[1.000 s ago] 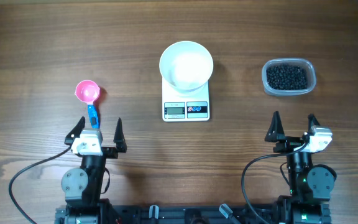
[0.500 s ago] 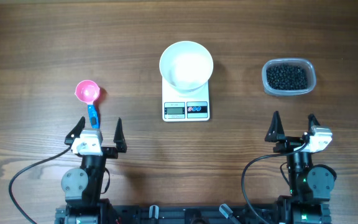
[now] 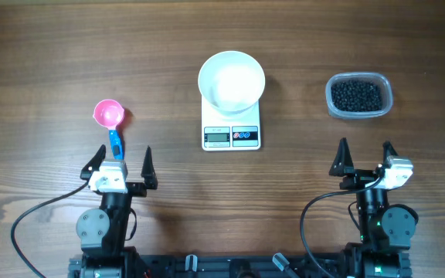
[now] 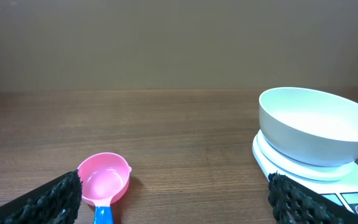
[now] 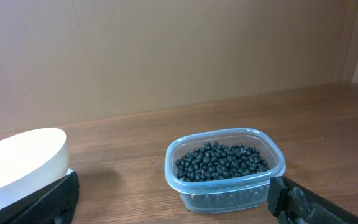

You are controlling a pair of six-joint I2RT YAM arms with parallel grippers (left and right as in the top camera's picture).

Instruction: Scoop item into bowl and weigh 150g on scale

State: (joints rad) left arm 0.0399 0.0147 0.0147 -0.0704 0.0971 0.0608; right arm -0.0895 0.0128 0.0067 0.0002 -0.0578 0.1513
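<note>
Spanning every view, a brown wood-grain tabletop (image 3: 52,46) carries all the items. Left arm (image 3: 103,224): at the near edge, left side; left jaws released, spread wide, grasping nothing, fingertips (image 3: 147,158) pointing toward the far edge. Right arm (image 3: 381,220): at the near edge, right side; right jaws likewise released and spread wide, grasping nothing. Scale (image 3: 231,136): flat, white, square, at the centre of the tabletop, well apart from both arms; grey display and three round buttons on the edge facing the arms, the reading too small to tell. Bowl (image 3: 232,80): round, white, smooth-sided, upright on the scale's rear part and overhanging its far edge; inside plain white; visible at the right of the left wrist view (image 4: 316,134) and at the left edge of the right wrist view (image 5: 17,162). Tub (image 3: 331,104): clear plastic, rounded-rectangular, upright on the tabletop to the right of the bowl and apart from it, straight ahead of the right jaws (image 5: 222,193). Scoop (image 3: 109,116): pink cup, blue handle (image 3: 115,144), lying left of the scale, cup opening upward (image 4: 104,183); the handle's end points at the left arm and lies well below the spread fingers. Beans (image 3: 356,96): many tiny, round, matte black, all inside the tub, covering its floor (image 5: 222,162).
</note>
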